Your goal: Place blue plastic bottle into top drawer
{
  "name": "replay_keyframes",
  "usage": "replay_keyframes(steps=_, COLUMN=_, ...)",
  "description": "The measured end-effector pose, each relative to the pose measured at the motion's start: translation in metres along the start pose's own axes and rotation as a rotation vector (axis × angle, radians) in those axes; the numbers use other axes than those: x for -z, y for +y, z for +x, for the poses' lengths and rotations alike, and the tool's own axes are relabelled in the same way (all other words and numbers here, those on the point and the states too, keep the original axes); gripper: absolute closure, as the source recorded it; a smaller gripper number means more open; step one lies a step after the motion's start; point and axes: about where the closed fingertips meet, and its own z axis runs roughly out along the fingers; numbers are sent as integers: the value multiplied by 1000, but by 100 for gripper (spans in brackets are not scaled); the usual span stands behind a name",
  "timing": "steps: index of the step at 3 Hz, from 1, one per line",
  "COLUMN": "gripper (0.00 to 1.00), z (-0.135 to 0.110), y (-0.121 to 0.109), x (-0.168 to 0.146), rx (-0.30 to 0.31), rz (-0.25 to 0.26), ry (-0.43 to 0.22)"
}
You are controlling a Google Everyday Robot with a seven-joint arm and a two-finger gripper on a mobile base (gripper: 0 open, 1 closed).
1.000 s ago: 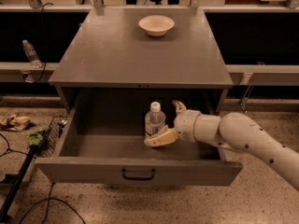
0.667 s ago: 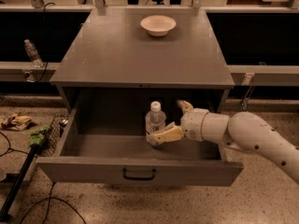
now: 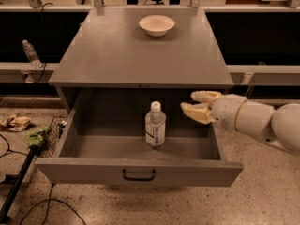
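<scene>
Your blue plastic bottle [image 3: 155, 124] stands upright inside the open top drawer [image 3: 84, 170]. Your gripper [image 3: 189, 102] hangs near its right side, not touching it, fingers spread and holding nothing.

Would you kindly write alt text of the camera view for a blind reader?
A clear plastic water bottle with white cap stands upright in the open grey top drawer; the robot's hand hovers open beside it, not touching.
</scene>
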Motion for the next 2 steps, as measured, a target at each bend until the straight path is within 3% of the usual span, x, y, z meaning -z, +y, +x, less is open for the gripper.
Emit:
replay_keyframes(steps=1, gripper=81, z=-54, y=-15, x=16, rx=28, rz=72, ry=-126)
replay_keyframes(steps=2, gripper=70, z=-59, y=-9, x=12, rx=34, rz=61, ry=-129)
